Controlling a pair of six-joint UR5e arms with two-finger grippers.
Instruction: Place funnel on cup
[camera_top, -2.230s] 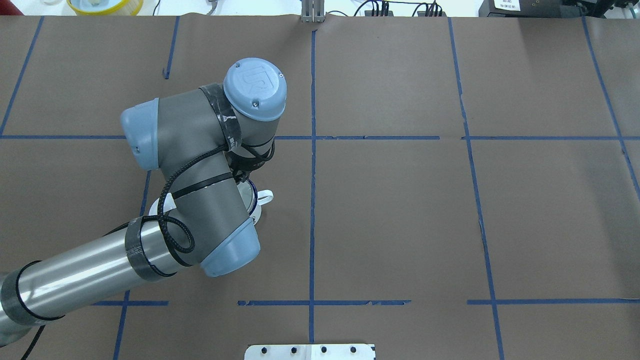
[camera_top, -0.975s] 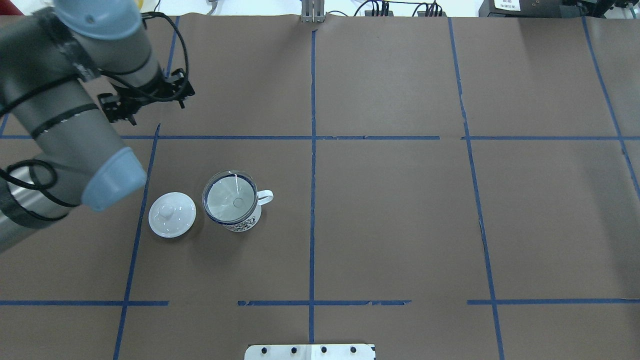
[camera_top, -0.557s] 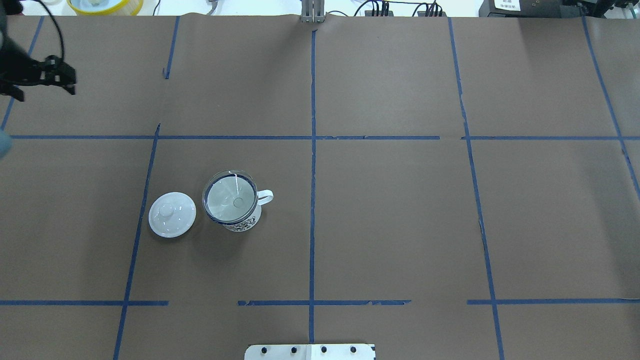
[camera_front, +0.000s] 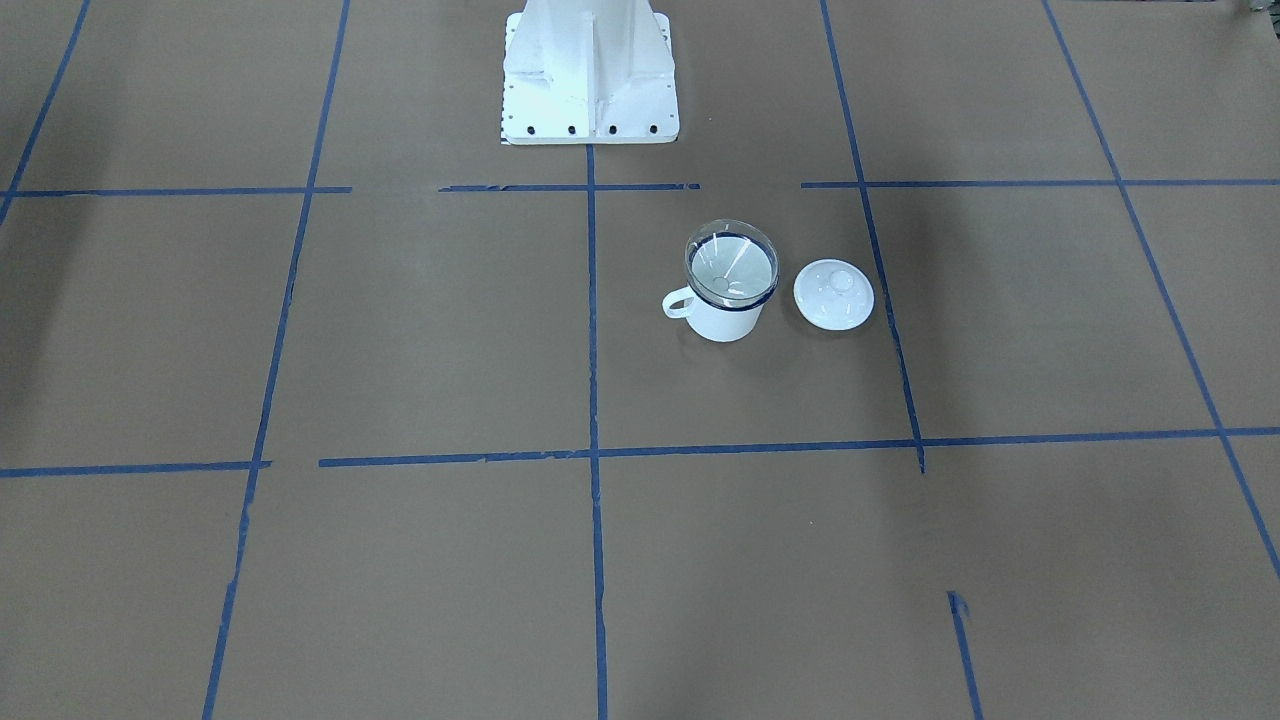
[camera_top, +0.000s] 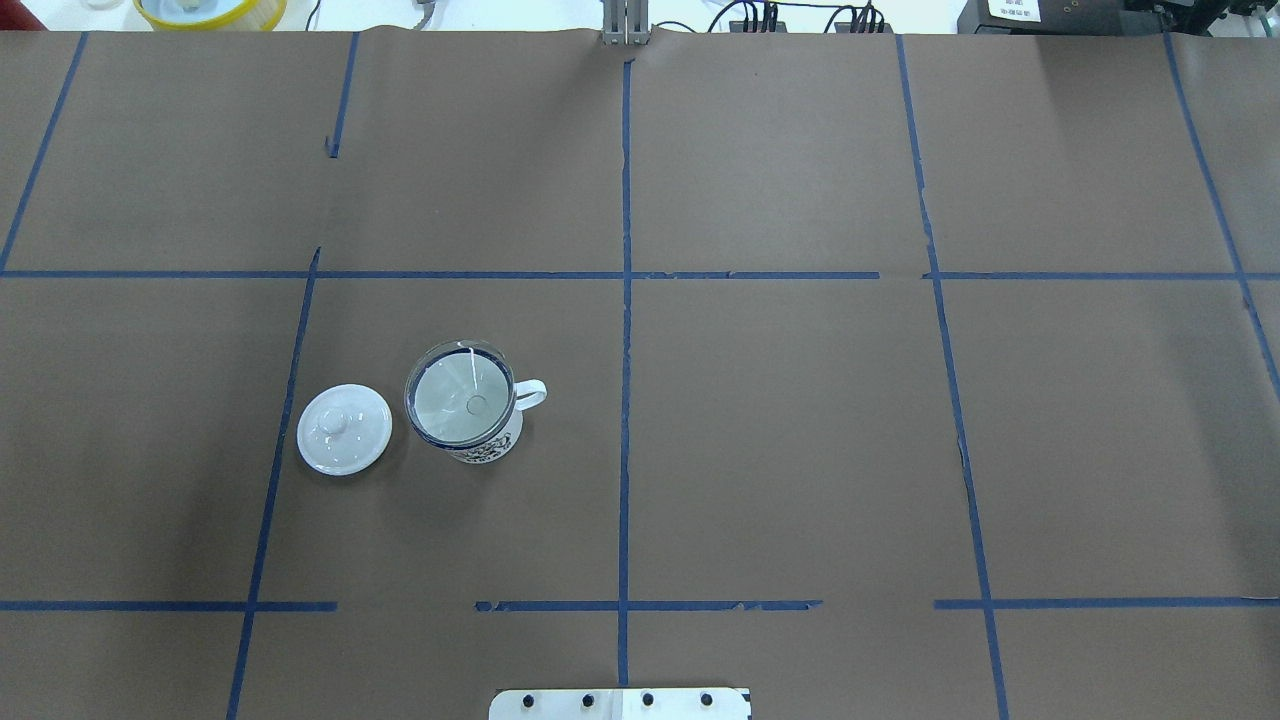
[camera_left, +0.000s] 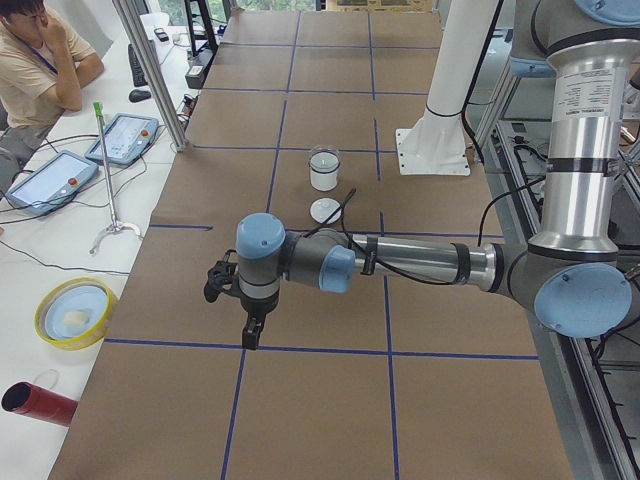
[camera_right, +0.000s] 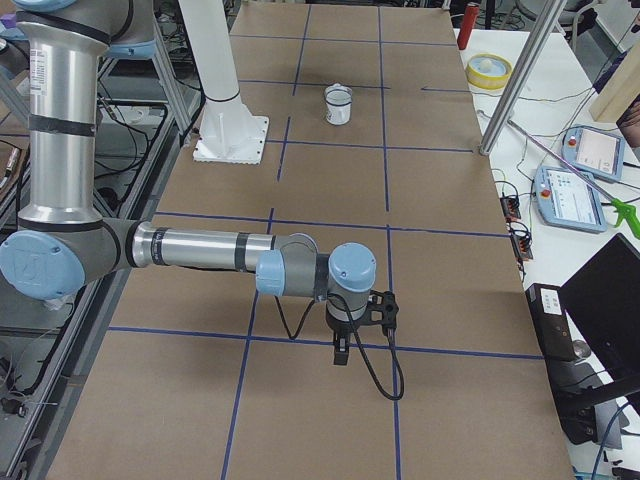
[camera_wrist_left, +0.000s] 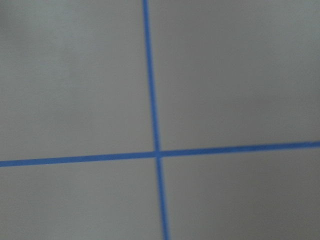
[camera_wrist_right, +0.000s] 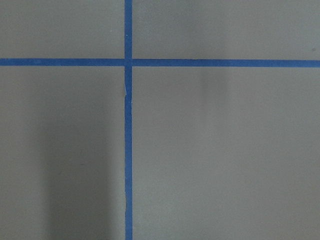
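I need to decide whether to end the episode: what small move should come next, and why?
Probably none: the funnel sits upright in the mouth of the cup, nothing gripping it. The left gripper and right gripper hang well away from it, so I'd just end here.

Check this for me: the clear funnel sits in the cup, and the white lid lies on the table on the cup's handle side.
One detail is wrong. The funnel does sit in the cup, and the lid does lie on the table, but on the side away from the handle, not on the handle side. The overhead exterior view shows this.
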